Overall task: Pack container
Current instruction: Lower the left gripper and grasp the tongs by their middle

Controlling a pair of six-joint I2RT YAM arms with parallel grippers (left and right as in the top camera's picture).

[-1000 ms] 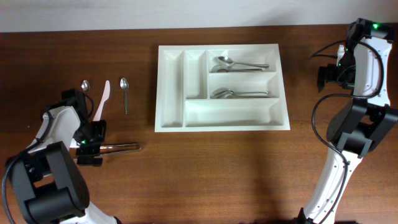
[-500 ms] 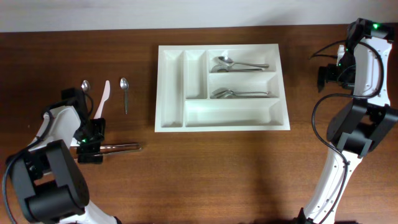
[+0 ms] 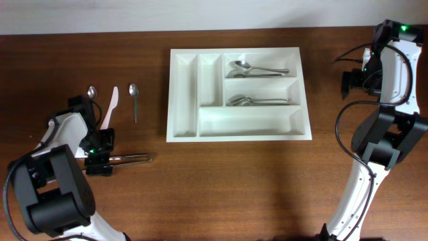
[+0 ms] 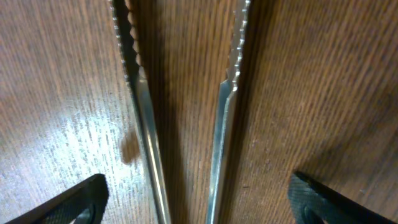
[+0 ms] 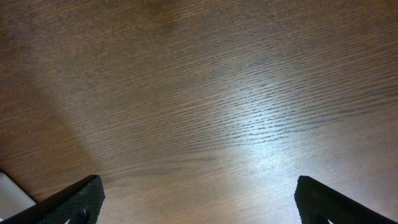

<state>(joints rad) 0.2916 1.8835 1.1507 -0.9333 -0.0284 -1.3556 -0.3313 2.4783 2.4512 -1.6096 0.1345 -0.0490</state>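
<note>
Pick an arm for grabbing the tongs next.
Left. The left claw sits open right over the tongs, one finger on each side. The right claw hangs over the table, beyond the container.

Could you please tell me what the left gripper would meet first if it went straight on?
Likely the tongs lying on the table between the left gripper's open fingers; depth is unclear.

The wooden table (image 3: pixel 221 187) bears a white tray (image 3: pixel 172 94), metal tongs (image 3: pixel 130 159) (serrated), and a knife (image 3: pixel 110 108) between two spoons (image 3: pixel 91 92) (image 3: pixel 134 100).
</note>
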